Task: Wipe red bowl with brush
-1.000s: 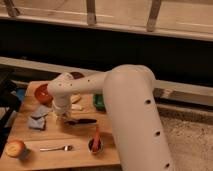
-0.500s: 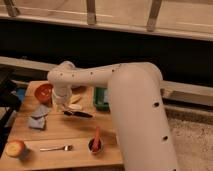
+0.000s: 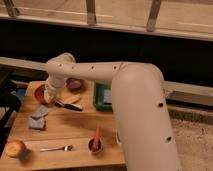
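My claw has swung left over the red bowl, the brush shifting with it; its grip I cannot tell.

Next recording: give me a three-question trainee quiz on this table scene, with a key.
1. True or false: the fork lies near the table's front edge, between the round fruit and the small cup.
2. Multiple choice: the tool is A) over the small cup, B) at the red bowl in the table's far left corner, C) above the fork.
3. Fill in: the tray, to the right of the brush in the picture, is coloured ___.
Key: 1 true; 2 B; 3 green.
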Robot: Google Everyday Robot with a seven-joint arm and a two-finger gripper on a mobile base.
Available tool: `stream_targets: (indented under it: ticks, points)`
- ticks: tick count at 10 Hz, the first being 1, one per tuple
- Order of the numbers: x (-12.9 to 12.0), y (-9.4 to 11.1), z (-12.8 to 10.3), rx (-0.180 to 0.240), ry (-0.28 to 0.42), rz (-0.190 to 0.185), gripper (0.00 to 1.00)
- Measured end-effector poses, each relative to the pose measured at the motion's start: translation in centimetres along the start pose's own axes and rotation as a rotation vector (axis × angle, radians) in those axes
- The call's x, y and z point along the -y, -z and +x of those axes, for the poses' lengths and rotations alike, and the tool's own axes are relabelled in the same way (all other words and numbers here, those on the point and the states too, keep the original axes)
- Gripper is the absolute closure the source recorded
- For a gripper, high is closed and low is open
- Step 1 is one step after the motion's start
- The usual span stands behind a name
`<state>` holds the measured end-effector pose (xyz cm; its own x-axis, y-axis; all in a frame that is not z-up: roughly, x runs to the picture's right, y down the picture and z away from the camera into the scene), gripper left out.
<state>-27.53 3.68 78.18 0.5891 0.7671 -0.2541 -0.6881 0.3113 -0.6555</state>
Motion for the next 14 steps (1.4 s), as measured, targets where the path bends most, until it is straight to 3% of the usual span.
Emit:
stream_targets:
  ticks: [2, 7, 10, 14]
  points:
    - [-0.2, 0.1, 1.0, -0.019, -0.034, -0.010, 1.00]
    - [0.1, 0.3, 0.9, -0.013, -0.038, -0.009, 1.00]
    - [-0.5, -0.5, -2.5, -0.002, 0.028, -0.018, 1.00]
    - [-3.3, -4.7, -8.3, -0.014, 0.124, -0.068, 1.00]
